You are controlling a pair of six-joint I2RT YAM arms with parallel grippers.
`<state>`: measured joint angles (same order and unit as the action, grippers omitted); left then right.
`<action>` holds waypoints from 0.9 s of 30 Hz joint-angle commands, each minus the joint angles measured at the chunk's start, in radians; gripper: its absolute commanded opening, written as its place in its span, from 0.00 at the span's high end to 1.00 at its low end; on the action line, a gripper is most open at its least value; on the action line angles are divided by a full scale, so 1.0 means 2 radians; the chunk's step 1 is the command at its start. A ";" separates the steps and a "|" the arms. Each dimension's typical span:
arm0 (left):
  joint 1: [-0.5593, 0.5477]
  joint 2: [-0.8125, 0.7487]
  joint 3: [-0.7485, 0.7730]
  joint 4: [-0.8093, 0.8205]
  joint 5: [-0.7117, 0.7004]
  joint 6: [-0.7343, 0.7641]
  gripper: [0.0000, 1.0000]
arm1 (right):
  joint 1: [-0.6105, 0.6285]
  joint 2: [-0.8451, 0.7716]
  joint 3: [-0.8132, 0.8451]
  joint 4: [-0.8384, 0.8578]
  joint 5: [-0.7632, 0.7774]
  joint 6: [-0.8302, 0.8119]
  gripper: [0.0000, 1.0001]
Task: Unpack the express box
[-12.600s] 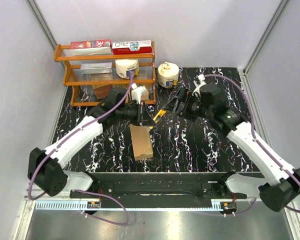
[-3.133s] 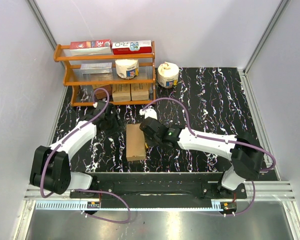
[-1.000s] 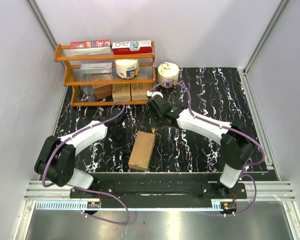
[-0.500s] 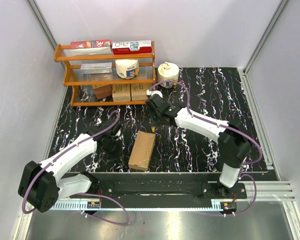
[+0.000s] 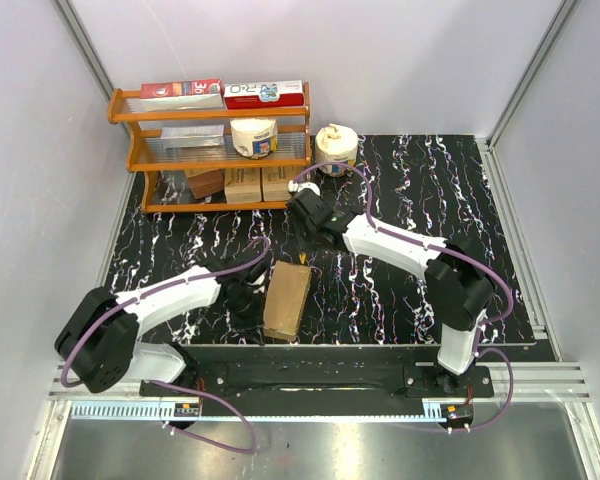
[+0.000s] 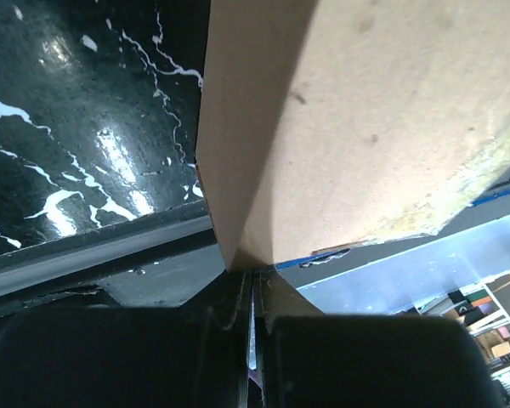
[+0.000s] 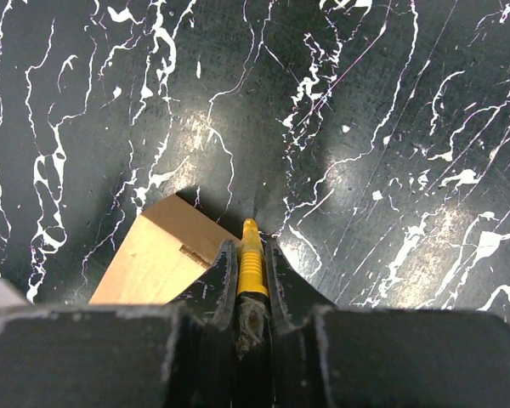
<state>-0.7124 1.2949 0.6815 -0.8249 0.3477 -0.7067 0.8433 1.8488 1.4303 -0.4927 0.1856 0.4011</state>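
Top external view: the left claw (image 5: 248, 297), apart a second ago, is now closing fully against the left long side of the express box (image 5: 287, 299), which is lying tilted on the surface (image 5: 410, 190) near its front edge. Judgement: it is steadying the box for cutting. The right claw (image 5: 307, 248) is staying clamped on a yellow tool (image 7: 252, 259). The right wrist view is showing the tool's tip just off the box's far corner. The left wrist view is showing cardboard meeting the shut fingers, though whether they are pinching an edge cannot be told.

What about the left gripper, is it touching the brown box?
Touching. Left wrist view: the express box corner runs straight into the shut left gripper, no gap.
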 commanded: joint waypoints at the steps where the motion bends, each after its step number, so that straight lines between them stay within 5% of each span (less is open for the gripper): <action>1: 0.002 0.032 0.029 0.038 -0.018 -0.016 1.00 | 0.002 -0.019 -0.006 0.003 0.002 0.012 1.00; 15: 0.096 0.079 0.106 0.037 -0.086 0.010 0.93 | 0.003 -0.101 -0.093 -0.034 -0.017 0.083 1.00; 27: 0.131 0.216 0.238 0.090 -0.067 0.035 0.94 | 0.013 -0.163 -0.155 -0.056 -0.024 0.122 1.00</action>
<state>-0.4465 1.6386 1.0183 -0.7952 0.1791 -0.6487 0.8352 1.5814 1.1435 -0.6346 0.2169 0.5579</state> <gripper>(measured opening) 0.067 0.161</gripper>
